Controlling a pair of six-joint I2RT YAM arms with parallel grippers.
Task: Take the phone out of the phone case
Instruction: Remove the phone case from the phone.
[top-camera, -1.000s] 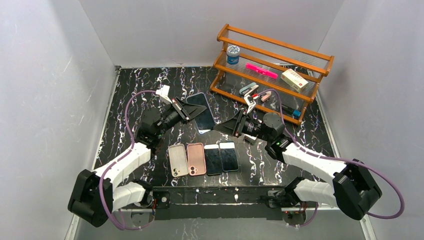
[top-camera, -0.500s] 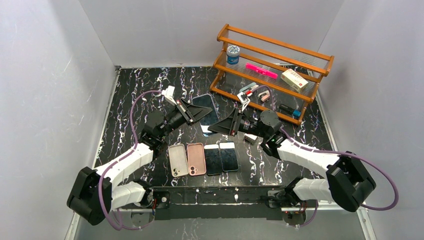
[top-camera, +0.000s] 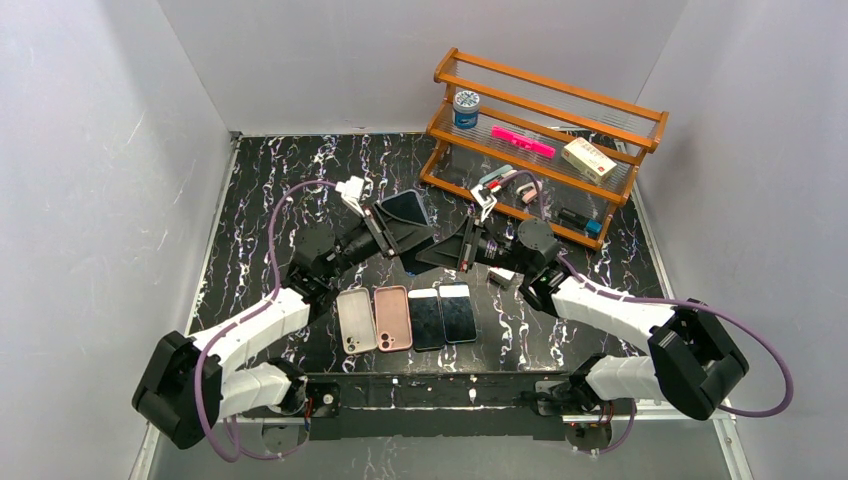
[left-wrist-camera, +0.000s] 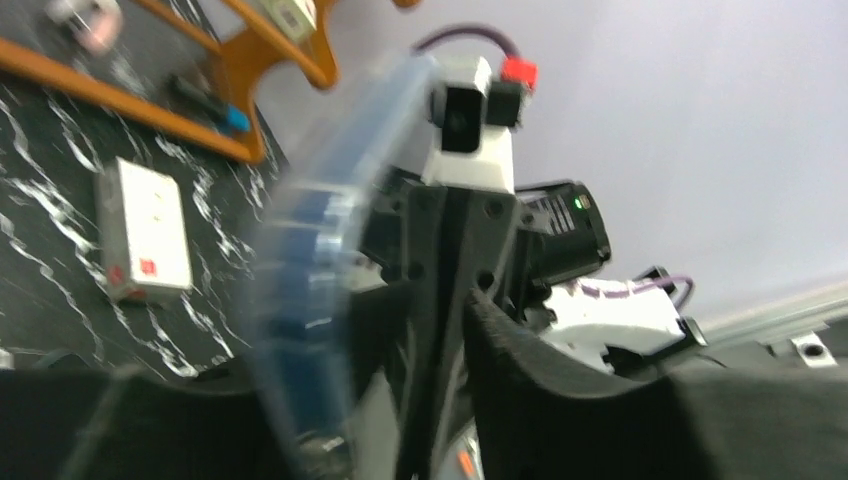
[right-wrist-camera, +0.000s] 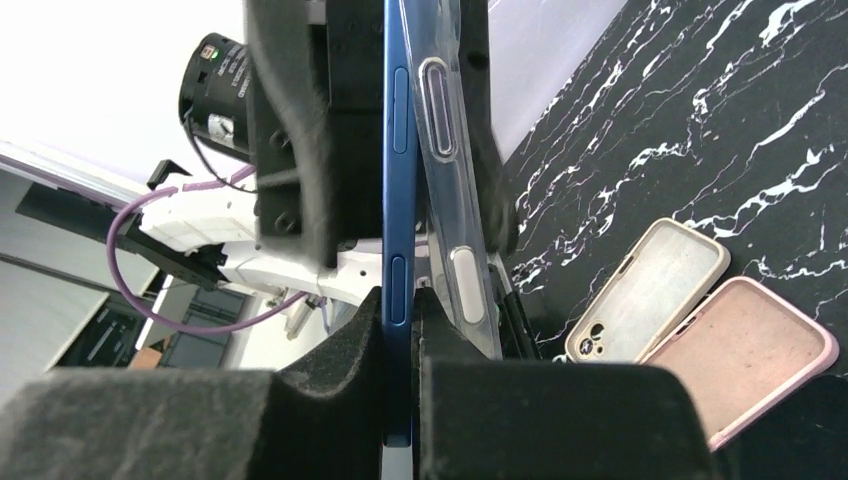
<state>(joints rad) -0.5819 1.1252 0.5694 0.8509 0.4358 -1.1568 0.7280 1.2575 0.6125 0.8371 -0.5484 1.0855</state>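
A blue phone (right-wrist-camera: 398, 120) in a clear case (right-wrist-camera: 445, 150) is held in the air between both arms, above the table's middle (top-camera: 405, 210). My right gripper (right-wrist-camera: 400, 310) is shut on the phone's bare near edge. The case's near end stands peeled away from the phone to the right. My left gripper (top-camera: 392, 232) is opening at the far end, with its fingers (right-wrist-camera: 290, 130) on either side of case and phone. In the left wrist view the case (left-wrist-camera: 310, 230) is blurred, between my left gripper's pads (left-wrist-camera: 370, 340). My right gripper (top-camera: 432, 252) faces it.
A beige case (top-camera: 355, 320), a pink case (top-camera: 392, 317) and two bare phones (top-camera: 425, 318) (top-camera: 457, 312) lie in a row near the front. A small white box (top-camera: 503, 277) lies on the right. A wooden rack (top-camera: 545, 140) with small items stands at the back right.
Both arms have closed in on each other. The phone has stayed up off the table, in about the same place. The case's near end has come away from the phone.
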